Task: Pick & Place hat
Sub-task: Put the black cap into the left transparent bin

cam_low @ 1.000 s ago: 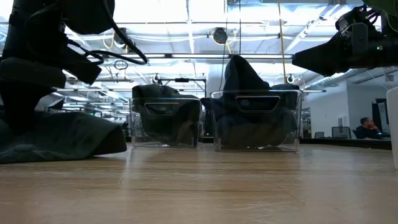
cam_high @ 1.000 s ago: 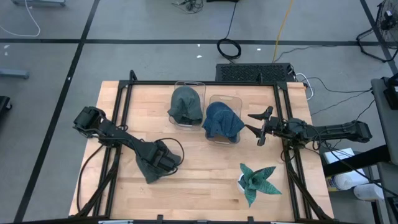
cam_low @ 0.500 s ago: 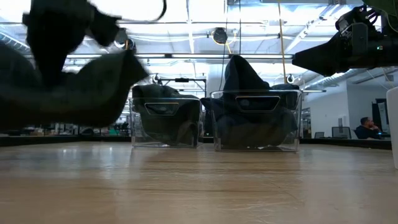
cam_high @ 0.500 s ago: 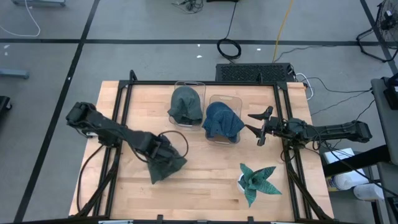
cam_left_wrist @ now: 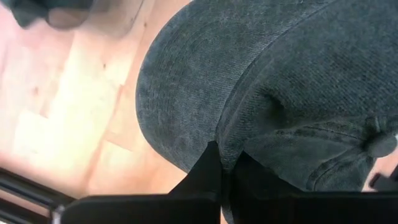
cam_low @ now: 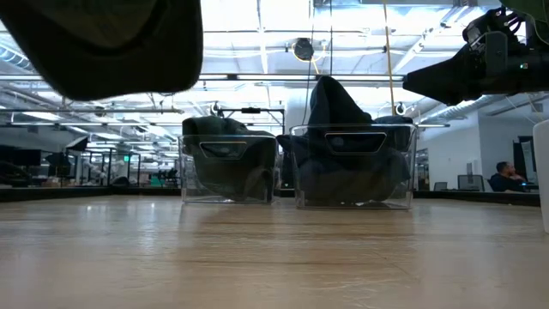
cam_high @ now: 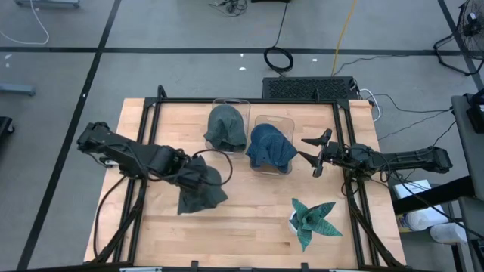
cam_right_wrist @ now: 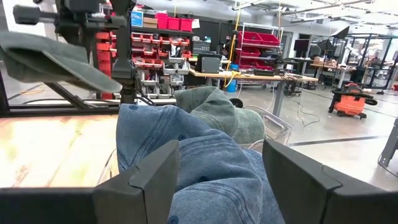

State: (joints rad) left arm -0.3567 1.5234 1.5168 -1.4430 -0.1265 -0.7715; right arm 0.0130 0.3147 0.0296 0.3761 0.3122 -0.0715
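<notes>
A dark grey denim hat [cam_high: 201, 193] hangs above the table's left middle, with my left gripper [cam_high: 195, 175] shut on it from above. In the low view the hat [cam_low: 111, 39] floats well above the wood. A green hat [cam_high: 227, 127] fills one clear bin [cam_high: 231, 102] and a blue hat [cam_high: 270, 148] fills the bin [cam_high: 274, 119] beside it. My right gripper [cam_high: 314, 153] stands open and level just right of the blue hat's bin, holding nothing. My left gripper pinches the hat between its two fingers [cam_left_wrist: 208, 163] where the brim meets the crown [cam_left_wrist: 229, 140]. The fingers point down from above. The hat hangs below them, lifted clear of the table, with its brim [cam_left_wrist: 180, 93] to one side and the crown's button [cam_left_wrist: 374, 144] to the other.
A teal artificial plant in a white pot [cam_high: 312, 220] stands near the table's front right. A black frame [cam_high: 242, 100] runs around the table. Bare wood [cam_high: 249, 204] lies between the held hat and the plant.
My left gripper has risen straight up, rolling a little, and stays shut on the grey hat. The hat, which lay slumped on the table a second ago, now hangs clear of it, turned somewhat about and a little nearer the bins.
</notes>
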